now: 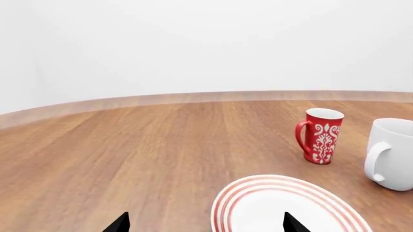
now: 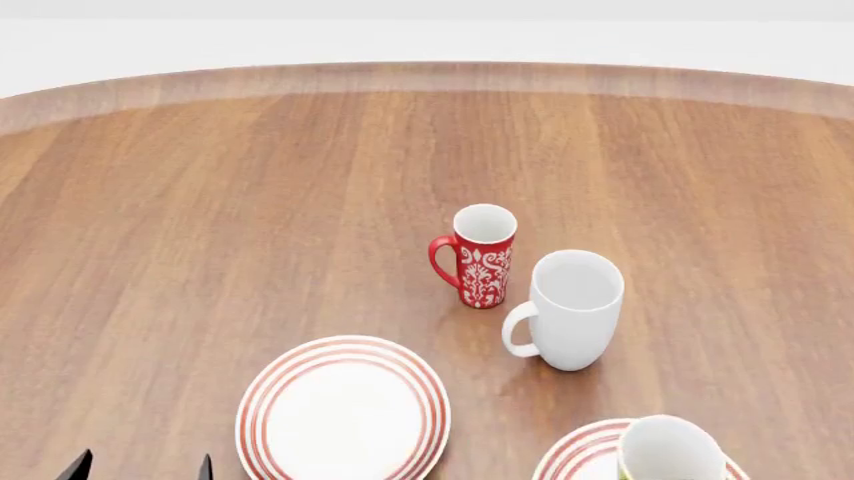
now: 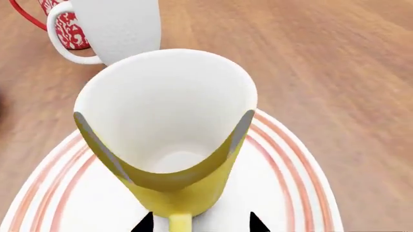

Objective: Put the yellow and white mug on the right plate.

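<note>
yellow and white mug (image 3: 164,145), empty, sits on right plate (image 3: 290,179).

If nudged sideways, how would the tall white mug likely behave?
The white mug looks rigid and glazed, so probably slippery to grip. Standing tall and upright, it may tip rather than slide. On its side, its handle would likely stop rolling.
</note>
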